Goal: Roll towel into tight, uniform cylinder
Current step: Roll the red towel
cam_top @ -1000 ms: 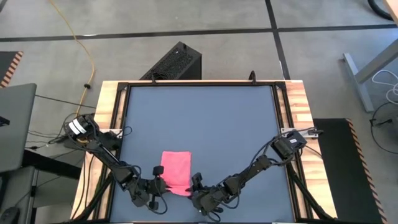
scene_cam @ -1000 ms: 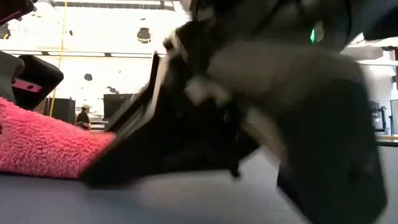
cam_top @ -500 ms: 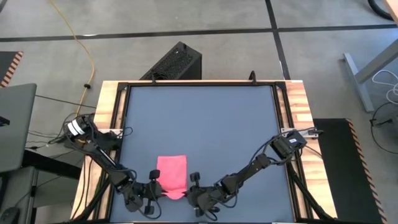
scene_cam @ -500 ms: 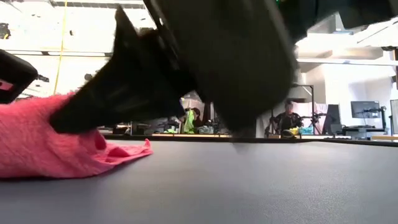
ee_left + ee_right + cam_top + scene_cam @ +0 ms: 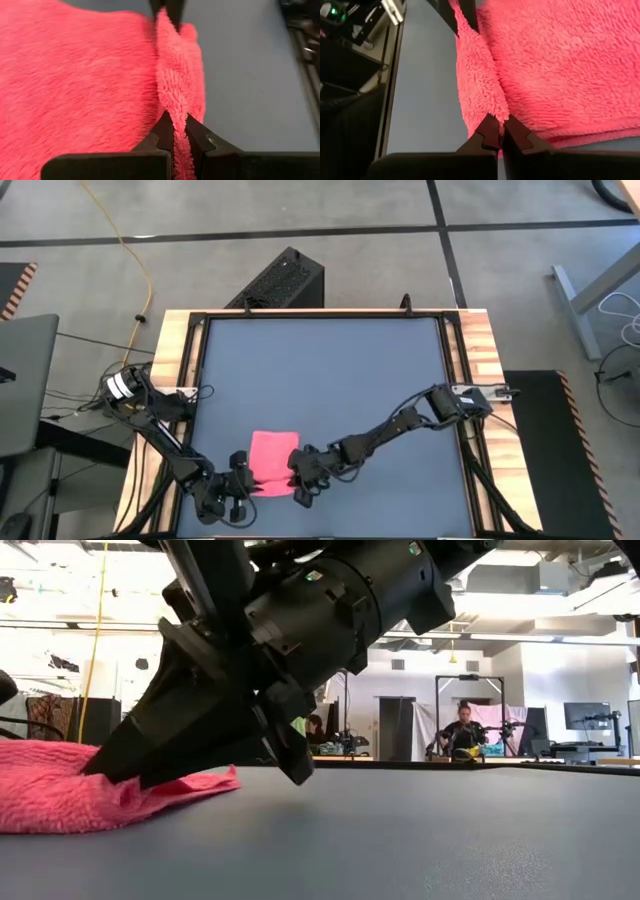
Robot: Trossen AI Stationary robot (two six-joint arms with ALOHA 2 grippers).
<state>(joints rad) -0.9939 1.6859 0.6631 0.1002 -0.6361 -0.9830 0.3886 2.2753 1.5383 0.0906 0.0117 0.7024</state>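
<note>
Dark grey tabletop (image 5: 320,380) framed in pale wood, seen from above, with bare concrete floor beyond. Near the front edge, left of centre: small bright pink towel (image 5: 272,463), lying mostly flat, near hem pinched up into a raised ridge. At the towel's near left corner: left gripper (image 5: 243,476), fingers clamped tight on that hem, plush pile squeezed between the dark tips in the left wrist view (image 5: 173,131). At the near right corner: right gripper (image 5: 303,477), fingers now together on the same fold, cloth caught between the tips in the right wrist view (image 5: 500,131). Just changed: right fingers, spread a second ago and hovering off the towel's corner, now closed on the fabric; right arm reaching further in across the table than before, towel shifted slightly leftward. Meaning for the task: both ends of the near edge secured, ready to start turning it over evenly; rolling itself not yet begun. Low view: right gripper's dark body (image 5: 290,650) pressing down on the towel's edge (image 5: 60,785), people and desks in the bright room behind.
</note>
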